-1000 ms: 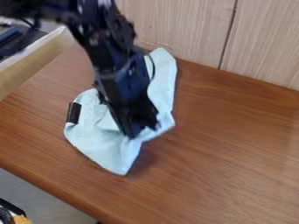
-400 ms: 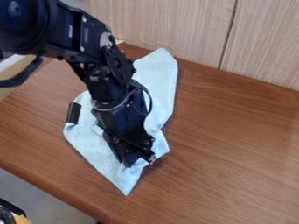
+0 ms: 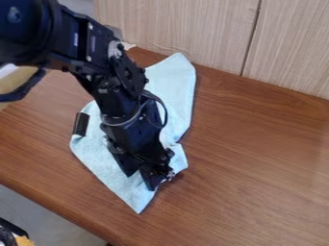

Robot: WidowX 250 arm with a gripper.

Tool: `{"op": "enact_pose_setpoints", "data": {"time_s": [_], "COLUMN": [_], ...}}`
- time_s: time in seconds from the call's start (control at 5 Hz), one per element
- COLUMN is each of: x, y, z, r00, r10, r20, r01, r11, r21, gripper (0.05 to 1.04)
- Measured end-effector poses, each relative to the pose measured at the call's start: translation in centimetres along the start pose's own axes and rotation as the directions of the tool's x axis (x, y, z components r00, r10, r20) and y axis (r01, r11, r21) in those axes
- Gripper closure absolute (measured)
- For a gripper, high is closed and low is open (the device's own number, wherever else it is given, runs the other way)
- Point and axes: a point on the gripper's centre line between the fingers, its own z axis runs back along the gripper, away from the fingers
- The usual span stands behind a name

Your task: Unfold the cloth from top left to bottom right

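Pale blue cloth [image 3: 175, 79] is lying on the wooden table [image 3: 257, 158]; above its lower part, the gripper [image 3: 141, 181] is holding its fingers apart.

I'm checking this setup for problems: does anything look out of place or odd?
A small black object sits at the pictured left edge of the cloth, seemingly unrelated to unfolding it. I see no spill.

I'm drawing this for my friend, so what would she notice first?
Probably the big black robot arm, coming in from the upper left with its jaws down at the cloth's lower part. Next, the pale blue cloth spread crookedly beneath it on the brown wooden table.
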Motion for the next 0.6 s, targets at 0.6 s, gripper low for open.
{"op": "enact_pose_setpoints", "data": {"time_s": [0.6], "x": [0.6], "y": [1.7], "z": [6.5], "r00": [0.996], "r10": [0.033], "r20": [0.079], "r01": [-0.037], "r11": [0.998], "r21": [0.046], "gripper": [0.083]}}
